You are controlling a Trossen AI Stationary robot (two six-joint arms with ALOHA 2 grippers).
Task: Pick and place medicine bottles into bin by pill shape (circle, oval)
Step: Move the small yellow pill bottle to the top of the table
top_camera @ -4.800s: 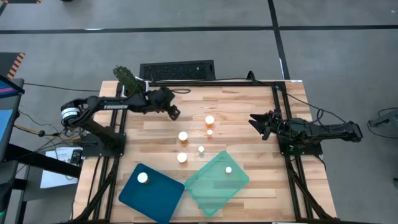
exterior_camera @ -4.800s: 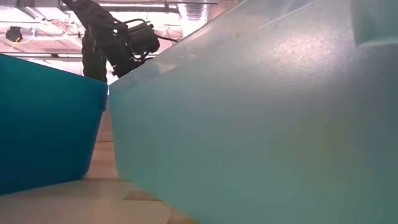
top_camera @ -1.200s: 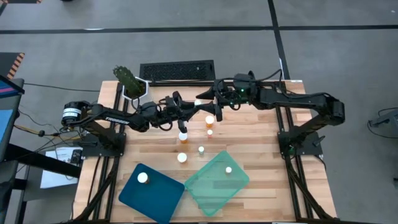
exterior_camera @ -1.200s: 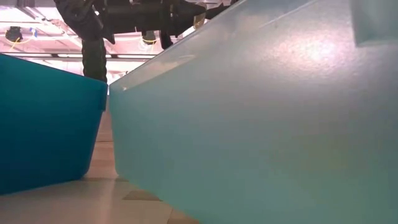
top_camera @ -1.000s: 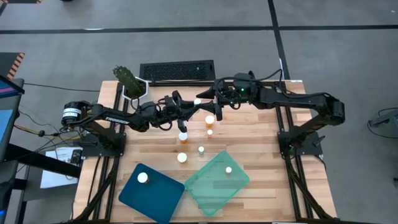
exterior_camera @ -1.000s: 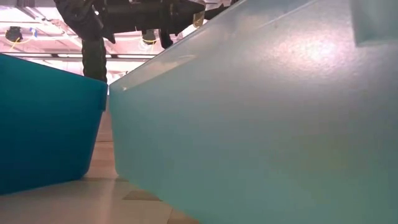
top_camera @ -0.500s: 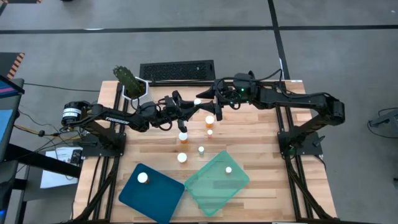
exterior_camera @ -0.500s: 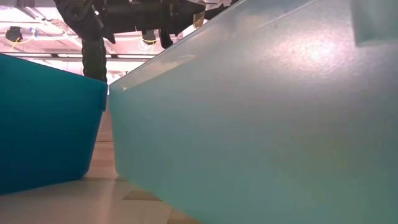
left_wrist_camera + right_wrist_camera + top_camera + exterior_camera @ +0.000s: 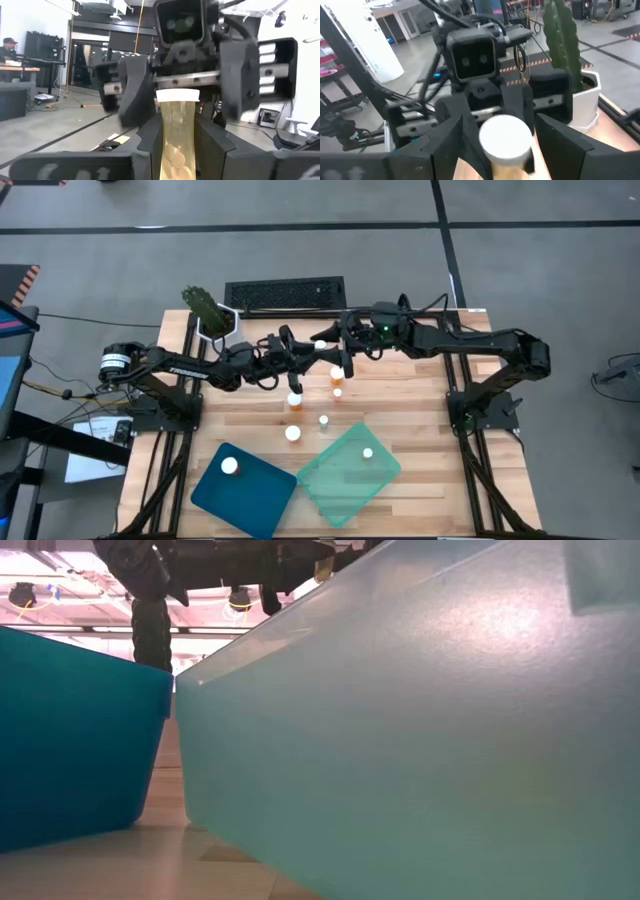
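Potted plant [image 9: 208, 310], keyboard [image 9: 285, 293] behind table [image 9: 400, 395]

The desk [image 9: 400, 395] is pale wood in narrow butcher-block strips, with black metal framing along its sides. Both arms are matt black, and so are the left hand [image 9: 308, 352] and the right hand [image 9: 332, 348]. The bottle [image 9: 177, 137] between them is translucent amber with a white cap, and whitish pills show through its wall. Most of the other bottles standing on the desk [image 9: 336, 376] are orange with white caps. One bin [image 9: 255, 500] is deep opaque teal-blue; the other bin [image 9: 335, 485] is a paler, see-through sea-green. The pot [image 9: 587, 97] is white and holds a dark green plant [image 9: 562, 35]. The floor [image 9: 300, 250] is grey, crossed by black lines.
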